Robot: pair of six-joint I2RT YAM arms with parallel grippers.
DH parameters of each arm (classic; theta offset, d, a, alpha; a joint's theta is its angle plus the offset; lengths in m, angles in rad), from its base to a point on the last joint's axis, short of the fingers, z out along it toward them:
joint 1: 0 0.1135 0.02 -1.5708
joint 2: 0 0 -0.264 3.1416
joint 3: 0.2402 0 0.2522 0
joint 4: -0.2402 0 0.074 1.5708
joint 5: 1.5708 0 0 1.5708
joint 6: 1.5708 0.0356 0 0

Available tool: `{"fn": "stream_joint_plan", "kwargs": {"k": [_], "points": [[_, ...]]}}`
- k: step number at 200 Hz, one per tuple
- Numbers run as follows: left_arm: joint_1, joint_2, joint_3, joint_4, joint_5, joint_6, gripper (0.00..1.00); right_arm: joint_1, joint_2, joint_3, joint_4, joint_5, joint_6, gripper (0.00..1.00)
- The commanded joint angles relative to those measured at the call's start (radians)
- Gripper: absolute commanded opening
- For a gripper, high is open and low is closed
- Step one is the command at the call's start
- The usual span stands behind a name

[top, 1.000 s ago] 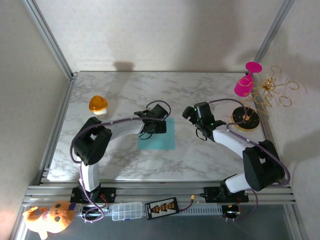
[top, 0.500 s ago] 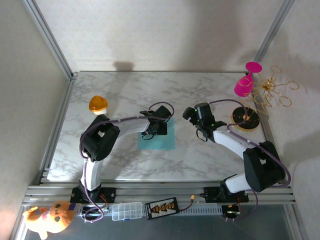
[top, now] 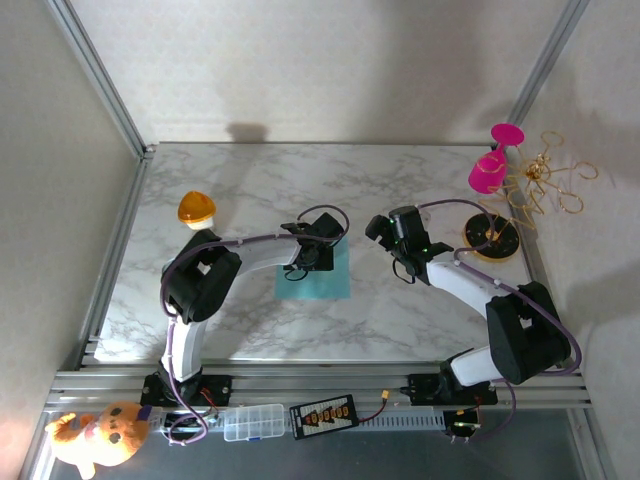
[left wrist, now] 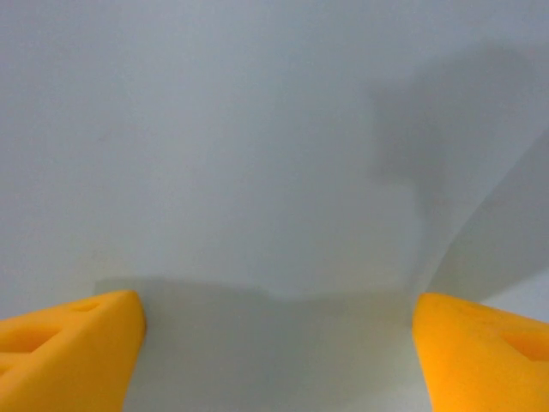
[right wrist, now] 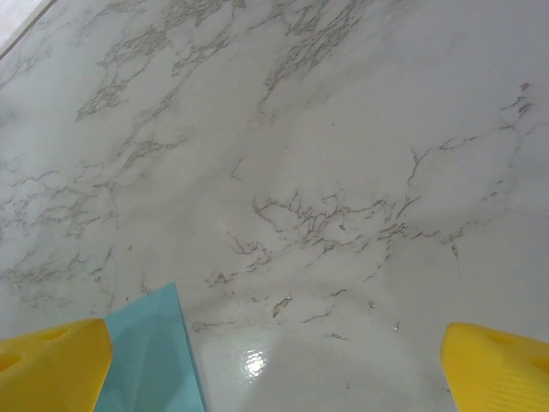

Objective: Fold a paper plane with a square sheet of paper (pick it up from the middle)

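Both grippers stand wide open, holding nothing. Straight over the square sheet of paper (top: pixel 325 282), toward its far-left part, hangs the left gripper (left wrist: pixel 274 343); the right gripper (right wrist: pixel 274 365) sits just beyond the sheet's far-right corner, so the left looks nearer the middle.

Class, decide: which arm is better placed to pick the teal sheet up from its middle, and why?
Left. Its open claw hangs over the square sheet of paper; the right claw, also open, sits off its edge over bare table.
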Motion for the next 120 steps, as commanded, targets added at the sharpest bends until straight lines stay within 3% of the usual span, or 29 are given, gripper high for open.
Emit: {"fn": "stream_joint_plan", "kwargs": {"k": [1, 38, 77, 99, 120], "points": [[-0.003, 0.067, -0.046, -0.023, 0.015, -0.023, 0.79, -0.002, 0.015, -0.002, 0.011, 0.002, 0.000, 0.99], [-0.003, 0.057, -0.037, -0.026, 0.016, -0.029, 0.73, -0.002, 0.025, 0.002, 0.011, -0.003, 0.004, 0.99], [0.000, -0.014, -0.043, 0.008, 0.031, -0.044, 0.53, -0.002, 0.026, 0.012, 0.004, -0.001, 0.002, 0.99], [0.010, -0.102, -0.063, 0.073, 0.089, -0.033, 0.41, -0.002, 0.023, 0.015, 0.004, -0.002, 0.000, 0.99], [0.038, -0.206, -0.119, 0.195, 0.217, -0.023, 0.33, -0.004, 0.011, 0.008, 0.035, -0.023, -0.016, 0.99]]}}
